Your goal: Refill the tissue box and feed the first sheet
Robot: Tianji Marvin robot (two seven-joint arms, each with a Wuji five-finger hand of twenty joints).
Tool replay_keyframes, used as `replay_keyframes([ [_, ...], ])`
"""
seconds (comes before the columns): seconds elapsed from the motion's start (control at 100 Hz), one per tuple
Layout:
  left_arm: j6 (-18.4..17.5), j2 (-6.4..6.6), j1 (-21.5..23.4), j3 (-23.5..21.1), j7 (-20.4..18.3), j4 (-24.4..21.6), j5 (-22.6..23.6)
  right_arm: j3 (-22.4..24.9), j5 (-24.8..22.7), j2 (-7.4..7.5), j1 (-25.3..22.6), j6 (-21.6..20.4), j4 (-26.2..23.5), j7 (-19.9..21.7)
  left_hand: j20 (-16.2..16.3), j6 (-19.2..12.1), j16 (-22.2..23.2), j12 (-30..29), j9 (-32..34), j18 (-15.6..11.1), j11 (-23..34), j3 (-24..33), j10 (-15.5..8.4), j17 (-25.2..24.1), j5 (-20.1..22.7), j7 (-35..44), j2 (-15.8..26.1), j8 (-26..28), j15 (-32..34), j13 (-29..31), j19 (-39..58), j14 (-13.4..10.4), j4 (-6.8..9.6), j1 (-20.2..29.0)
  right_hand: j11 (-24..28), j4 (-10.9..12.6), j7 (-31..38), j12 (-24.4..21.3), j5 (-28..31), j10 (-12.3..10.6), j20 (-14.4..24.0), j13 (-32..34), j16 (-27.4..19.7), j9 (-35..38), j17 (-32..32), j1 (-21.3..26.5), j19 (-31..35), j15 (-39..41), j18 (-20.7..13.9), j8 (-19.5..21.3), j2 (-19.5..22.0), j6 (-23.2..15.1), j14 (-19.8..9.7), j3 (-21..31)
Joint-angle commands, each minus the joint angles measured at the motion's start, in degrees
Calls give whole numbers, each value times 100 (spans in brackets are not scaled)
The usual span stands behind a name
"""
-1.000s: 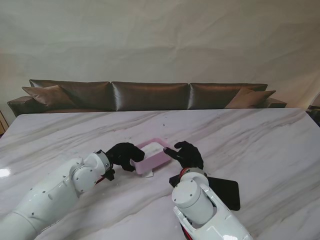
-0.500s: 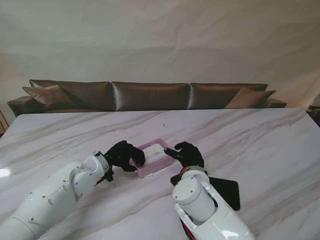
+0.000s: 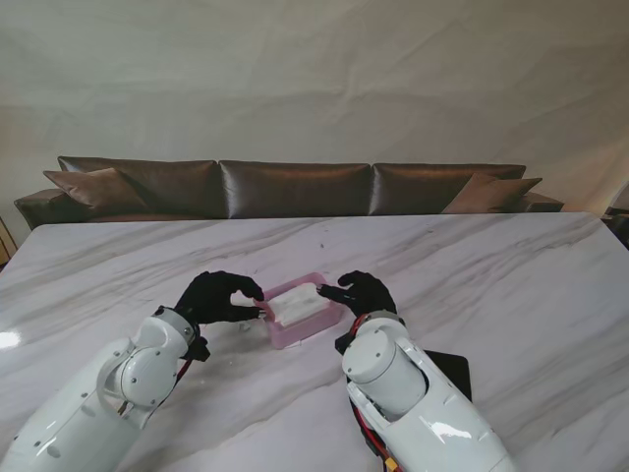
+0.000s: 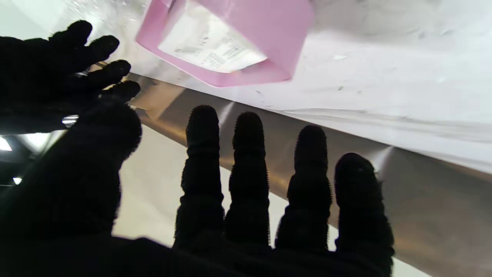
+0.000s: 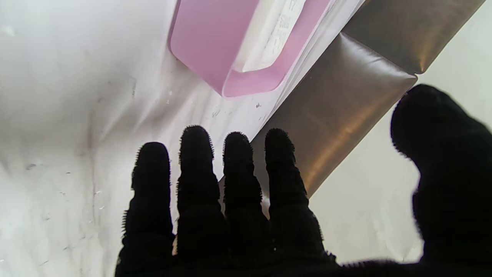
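Pink box: shallow pink plastic tissue box (image 3: 298, 315) with a white tissue pack (image 3: 298, 303) inside, lying between my two hands
Left hand (image 3: 214, 297): fingers spread, empty, just beside the box
Right hand (image 3: 362, 292): fingers apart, holding nothing, fingertips near the opposite end
Advice: I'd steady the box with one hand, then pinch only the top sheet

pink tissue box (image 3: 300, 313) on marble table (image 3: 511, 285), left hand (image 3: 214, 297) and right hand (image 3: 362, 293) flanking it

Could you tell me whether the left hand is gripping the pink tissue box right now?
No; in the left wrist view the left hand has its fingers spread with nothing between them, and the pink tissue box lies apart from them.
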Motion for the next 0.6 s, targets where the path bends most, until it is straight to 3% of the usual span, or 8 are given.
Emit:
replay_keyframes([
  [0.0,150,-22,194,-44,-126,-70,-99,-14,-15,2,183,-41,150,153,175,288,-16,-103,-107,109,-159,-575,177,322,-103,-190,535,-153,96,13,-2155,246,296,-49,-123,42,14,-136,-176,60,-93,-180,-148,-58,36,-235,-114,-183,-135,-66,-42,-10,-113,73],
  [0.04,429,-44,303,-84,-129,-170,-208,-37,1,4,273,-79,261,192,227,432,0,-129,16,-14,-144,-905,324,647,-35,-234,980,-199,222,176,-1865,378,463,-70,-120,40,25,-156,-194,26,-115,-235,-196,-93,20,-233,-126,-218,-151,-75,-26,-1,-148,72],
  [0.1,824,-102,445,-105,-56,-273,-439,-74,31,3,393,-128,414,243,228,668,35,-151,209,-92,-72,-1135,547,1060,129,-262,1160,-274,483,481,-1473,516,600,-48,-96,40,38,-163,-218,0,-135,-287,-234,-122,7,-231,-132,-230,-176,-83,14,-8,-159,75],
  [0.18,1335,-178,593,-89,95,-392,-690,-108,107,-3,525,-198,594,306,98,881,63,-150,696,-211,131,-1631,825,1636,519,-121,1592,-316,900,982,-912,646,665,4,-62,37,68,-166,-236,-8,-158,-327,-267,-158,-14,-226,-135,-212,-189,-90,51,-4,-168,69],
  [0.25,1805,-246,672,-29,244,-465,-844,-129,178,-22,621,-248,733,314,94,999,80,-156,903,-227,187,-1742,981,1919,742,-57,1765,-323,1055,1193,-666,767,683,-36,-12,34,99,-152,-238,-32,-172,-350,-284,-181,-22,-206,-129,-189,-196,-91,56,11,-178,53],
  [0.4,2497,-334,666,156,267,-491,-1263,-190,319,-74,814,-353,1023,313,-40,1190,-14,-233,828,-301,130,-2097,1148,1903,743,-254,2064,-446,1109,1024,-438,877,669,7,59,39,152,-132,-224,-39,-192,-342,-305,-187,-27,-179,-114,-139,-204,-93,58,8,-186,41],
  [0.59,2809,-352,395,410,39,-282,-1587,-299,517,-127,977,-515,1328,357,-47,1225,35,-184,279,-451,102,-2334,1033,1518,381,-490,2231,-513,1017,444,-509,744,721,68,110,48,203,-117,-213,-43,-212,-349,-320,-193,-36,-132,-94,-102,-212,-94,90,23,-166,24],
])
